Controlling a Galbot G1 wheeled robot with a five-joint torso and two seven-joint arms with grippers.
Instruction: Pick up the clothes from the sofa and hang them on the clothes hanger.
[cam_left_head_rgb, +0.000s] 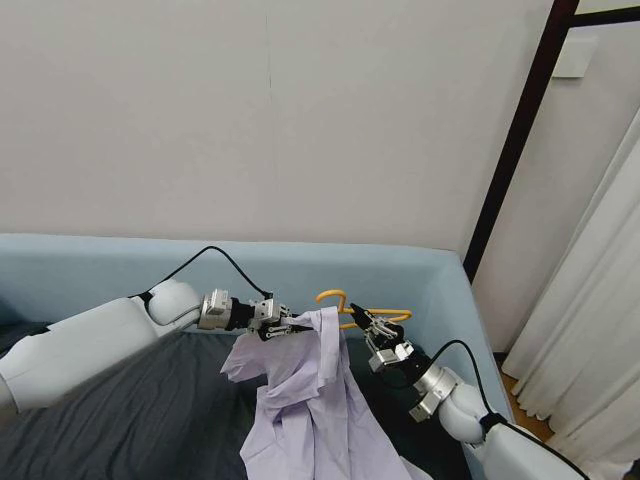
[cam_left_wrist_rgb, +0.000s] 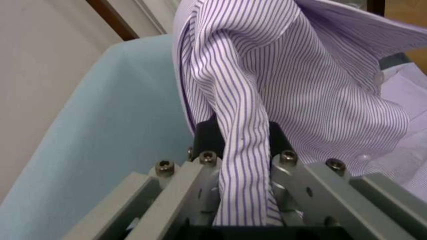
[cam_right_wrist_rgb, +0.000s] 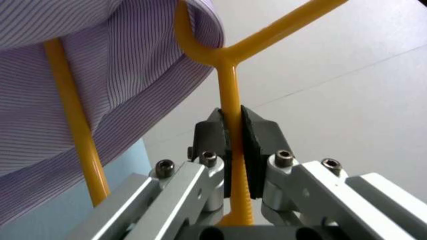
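- Lilac, finely striped shirt is your task item. It hangs in the air over the sofa, with its top bunched at the hanger and the rest draping down in front of the dark seat.
- In the right wrist view you can see the shirt covering one arm of the yellow hanger, while the other arm runs bare past the fabric.
- In the head view the hanger sits above the sofa's right end. Its hook rises just beside the bunched top of the shirt, and its bare arm points toward your right gripper.
- Your left gripper comes in from the left and meets the shirt at its top. The left wrist view shows that gripper pinched narrow on a fold of the shirt, which runs up between the black pads.
- Your right gripper reaches up from the lower right. Its wrist view shows the gripper clamped on the hanger's yellow rod, with a pad touching it on each side.
- Both grippers are raised off the sofa and near each other, with the top of the shirt between them.
- Below them lies the sofa, with a pale blue backrest and a dark grey seat.
- Behind it stands a plain white wall. A dark upright frame and a white curtain are at the right.
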